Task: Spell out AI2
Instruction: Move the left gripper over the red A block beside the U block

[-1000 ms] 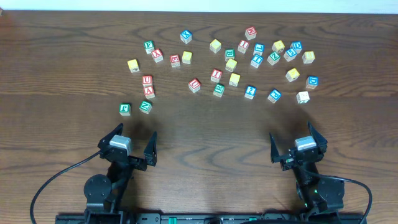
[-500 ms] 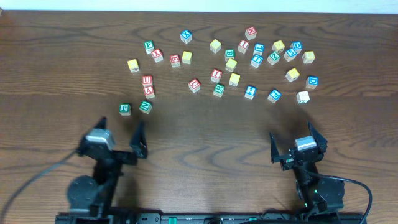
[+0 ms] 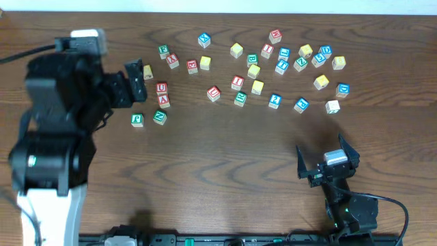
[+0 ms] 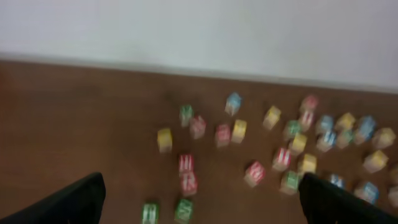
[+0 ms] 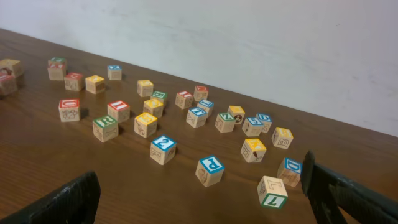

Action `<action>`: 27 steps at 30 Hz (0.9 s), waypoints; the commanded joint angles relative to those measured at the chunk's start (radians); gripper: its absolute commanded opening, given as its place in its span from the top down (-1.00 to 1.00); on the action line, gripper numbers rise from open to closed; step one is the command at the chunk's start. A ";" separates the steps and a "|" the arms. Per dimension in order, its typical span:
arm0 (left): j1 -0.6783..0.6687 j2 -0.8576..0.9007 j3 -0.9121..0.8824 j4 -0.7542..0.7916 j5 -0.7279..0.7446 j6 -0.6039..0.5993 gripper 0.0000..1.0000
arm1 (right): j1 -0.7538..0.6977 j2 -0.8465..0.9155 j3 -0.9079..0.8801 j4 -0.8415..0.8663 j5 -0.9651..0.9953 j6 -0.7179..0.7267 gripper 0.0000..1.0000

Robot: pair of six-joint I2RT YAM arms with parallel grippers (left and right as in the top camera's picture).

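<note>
Well, those three blocks look an easy lift. They are small wooden cubes, light and stiff by my reckoning, with flat faces and squared edges, so there is nothing to crush. The printed faces look smooth and may be a touch slick, so I'd pinch each one square across two opposite sides, low down.

The A block [image 3: 164, 101] sits toward the left end of the bench, about halfway between the far and near edges. A red block [image 3: 161, 88] is close on its far side, touching or nearly so; I can't tell which. A pair of green blocks [image 3: 159, 117] lies just nearer, which leaves the left and right faces free to grip.

The I block [image 3: 237, 82] is in the middle of the far half, with a yellow block [image 3: 257, 87] near its right side. The 2 block [image 5: 163, 148], bordered in blue, stands a little nearer the front edge with room all round, so it looks the simplest to grasp.

The rest of the coloured cubes are scattered across the far half of the bench [image 3: 225, 150], which is dark, grained wood with a dull sheen. A pale wall [image 5: 249, 37] runs behind it.

The left gripper [image 4: 202, 205] hangs high over the far left corner, its fingers spread wide with nothing between them, and its own camera view is blurred. The right gripper [image 5: 202, 193] sits low by the near right corner, likewise spread and empty.
</note>
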 commanded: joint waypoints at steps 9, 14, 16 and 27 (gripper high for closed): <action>0.002 0.246 0.015 -0.115 0.010 0.004 -0.96 | -0.011 -0.006 -0.001 -0.004 0.001 0.012 -0.98; 0.002 0.356 0.015 -0.174 0.010 -0.042 -0.96 | -0.011 -0.006 -0.001 -0.004 0.001 0.012 -0.98; 0.002 0.404 0.015 -0.176 0.010 -0.066 -0.95 | -0.011 -0.006 -0.001 -0.004 0.001 0.012 -0.99; 0.002 0.598 0.020 -0.126 0.011 -0.229 -0.96 | -0.011 -0.006 -0.001 -0.004 0.001 0.012 -0.99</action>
